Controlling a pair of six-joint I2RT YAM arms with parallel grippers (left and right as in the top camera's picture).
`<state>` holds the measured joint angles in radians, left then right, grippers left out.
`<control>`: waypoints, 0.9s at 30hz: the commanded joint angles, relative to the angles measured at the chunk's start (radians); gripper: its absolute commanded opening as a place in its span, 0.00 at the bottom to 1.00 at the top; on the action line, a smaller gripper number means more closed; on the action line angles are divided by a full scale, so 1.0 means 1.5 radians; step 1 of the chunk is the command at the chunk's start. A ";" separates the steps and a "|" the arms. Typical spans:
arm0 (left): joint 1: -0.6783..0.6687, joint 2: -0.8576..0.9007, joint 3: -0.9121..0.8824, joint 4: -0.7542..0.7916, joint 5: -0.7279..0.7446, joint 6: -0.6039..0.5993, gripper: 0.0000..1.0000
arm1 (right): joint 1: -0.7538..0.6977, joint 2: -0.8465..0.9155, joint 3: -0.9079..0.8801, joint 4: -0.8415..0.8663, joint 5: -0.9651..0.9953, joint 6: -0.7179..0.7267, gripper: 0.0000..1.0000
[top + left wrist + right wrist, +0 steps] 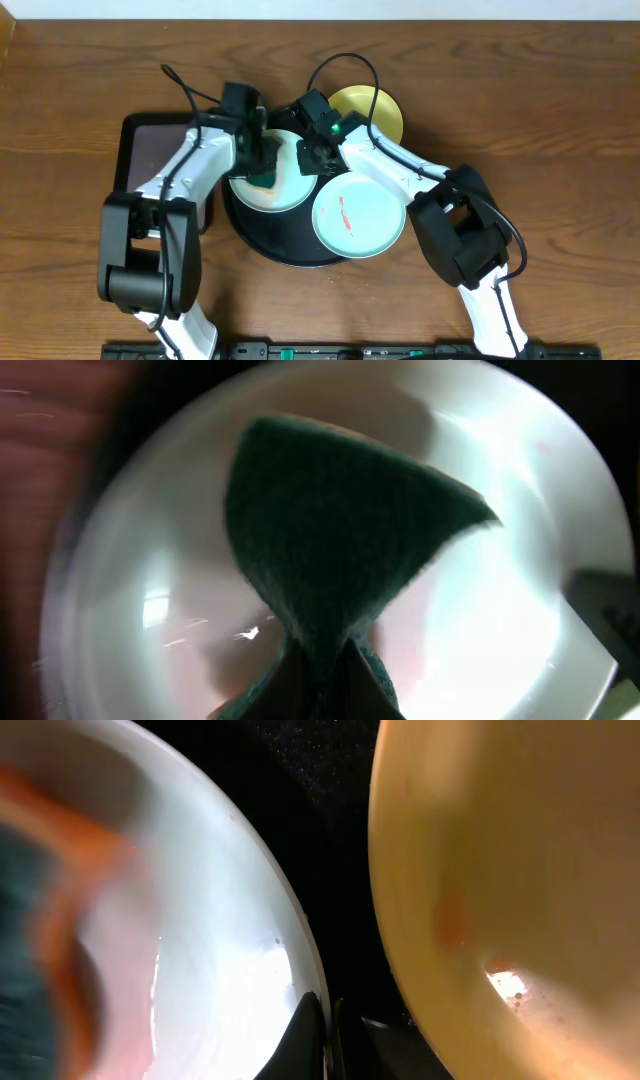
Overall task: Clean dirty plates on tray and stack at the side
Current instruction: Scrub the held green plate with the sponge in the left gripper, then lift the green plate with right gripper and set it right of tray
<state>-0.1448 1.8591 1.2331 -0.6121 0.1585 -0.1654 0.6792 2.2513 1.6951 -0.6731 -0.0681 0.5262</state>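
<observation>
My left claw [320, 675] is clenched on a green sponge [330, 530], pressed into the turquoise plate [490, 630] on the left side of the tray [285, 250]. My right claw [322, 1030] pinches that plate's rim near the tray's middle.

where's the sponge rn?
Overhead view: sponge in the left gripper, on the turquoise plate at the back-left of the black tray, left of the right gripper.

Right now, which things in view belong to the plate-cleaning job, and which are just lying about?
Job: black tray, turquoise plate under sponge, smeared turquoise plate, yellow plate, green sponge.
Lying about: brown rectangular tray.
</observation>
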 commanded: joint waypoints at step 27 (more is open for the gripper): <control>0.254 -0.253 0.115 -0.201 -0.114 -0.036 0.07 | 0.156 -0.162 0.017 -0.059 0.433 -0.212 0.01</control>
<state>0.2325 1.4719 1.4063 -0.9123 0.0002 -0.2131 0.8604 2.0380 1.7027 -0.7513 0.3065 0.2539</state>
